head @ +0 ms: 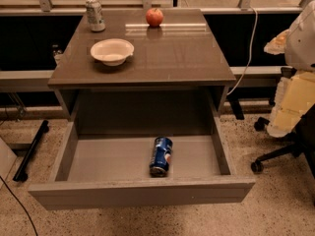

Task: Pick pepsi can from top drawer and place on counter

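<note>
We log the pepsi can lying on its side inside the top drawer, right of centre and close to the near front wall. Its body is blue, with a white-and-red patch on the right flank. Its silver end points near and its long axis runs near to far. The logo is only partly turned to us, and the far end is dim. Nothing touches the can.

The drawer is pulled fully out, with a grey floor and low side walls. The cavity under the counter is in shadow, and we can't make out its back.

On the counter there is a silver-green can upright at the far left, a red apple at far centre, and a white bowl at the left, nearer to us.

The gripper is at the right edge, well apart from the drawer and the can. It shows as a pale cream block under a white arm part, cut off by the frame. It is fully open, and it holds nothing we can see.

A dark chair base stands below it, partly hidden. A white cable hangs at the far right, and a black bar lies on the floor at the left.
</note>
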`<state>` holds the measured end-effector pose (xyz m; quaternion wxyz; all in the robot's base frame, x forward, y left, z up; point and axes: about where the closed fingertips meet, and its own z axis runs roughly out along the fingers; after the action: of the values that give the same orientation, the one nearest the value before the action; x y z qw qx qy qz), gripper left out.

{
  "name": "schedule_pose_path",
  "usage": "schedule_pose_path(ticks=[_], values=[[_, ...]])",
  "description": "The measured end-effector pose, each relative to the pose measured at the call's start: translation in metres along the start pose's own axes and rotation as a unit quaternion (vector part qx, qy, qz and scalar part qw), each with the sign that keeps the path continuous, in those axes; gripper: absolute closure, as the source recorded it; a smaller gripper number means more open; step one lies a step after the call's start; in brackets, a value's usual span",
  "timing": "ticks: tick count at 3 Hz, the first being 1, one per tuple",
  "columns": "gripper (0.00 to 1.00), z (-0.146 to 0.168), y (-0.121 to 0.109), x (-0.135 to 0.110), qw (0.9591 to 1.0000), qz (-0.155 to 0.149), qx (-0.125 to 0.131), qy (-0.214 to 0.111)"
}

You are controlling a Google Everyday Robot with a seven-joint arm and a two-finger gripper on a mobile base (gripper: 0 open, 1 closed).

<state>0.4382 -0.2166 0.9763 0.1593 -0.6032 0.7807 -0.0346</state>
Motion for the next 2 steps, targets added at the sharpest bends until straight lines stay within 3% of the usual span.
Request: schedule_pose_path(ticks=[1, 2], values=[[0.00, 0.000, 0.000, 0.000, 1.0000, 0.000, 0.000, 0.000], [0.00, 0.013, 0.003, -0.013, 0.9995, 0.025, -0.005, -0.019]])
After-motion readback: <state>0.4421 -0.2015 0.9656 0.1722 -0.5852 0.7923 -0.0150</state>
